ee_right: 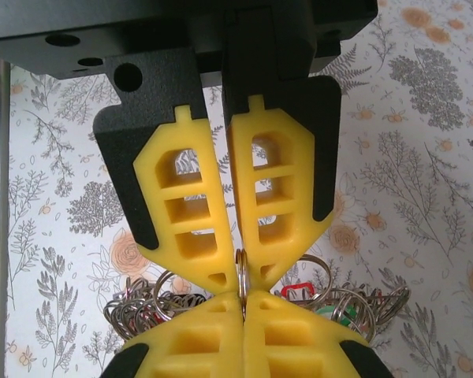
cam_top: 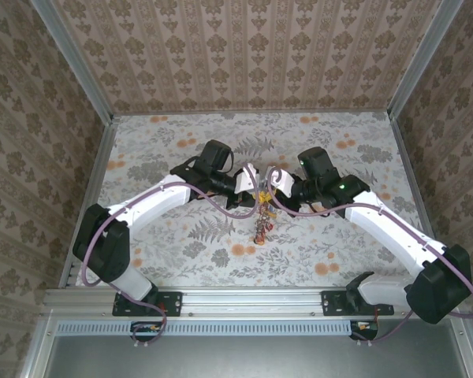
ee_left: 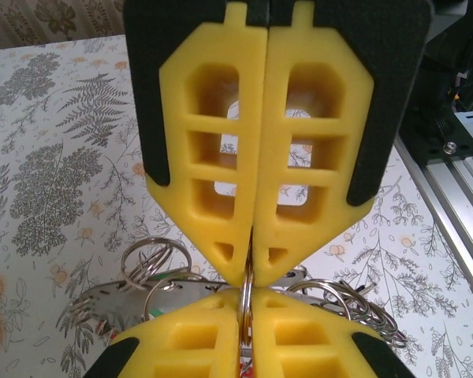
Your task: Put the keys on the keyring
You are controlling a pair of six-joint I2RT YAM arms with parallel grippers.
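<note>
The left hand and right hand meet tip to tip over the middle of the table. Both are pinched on the keyring, so there is no passage between them. Its bunch of rings and keys spreads under and beside the fingertips, crowding the near side at centre. The left arm and right arm slant in from the near corners. Bare table lies behind the hands and out to either side. Walls close the left, right and far edges.
</note>
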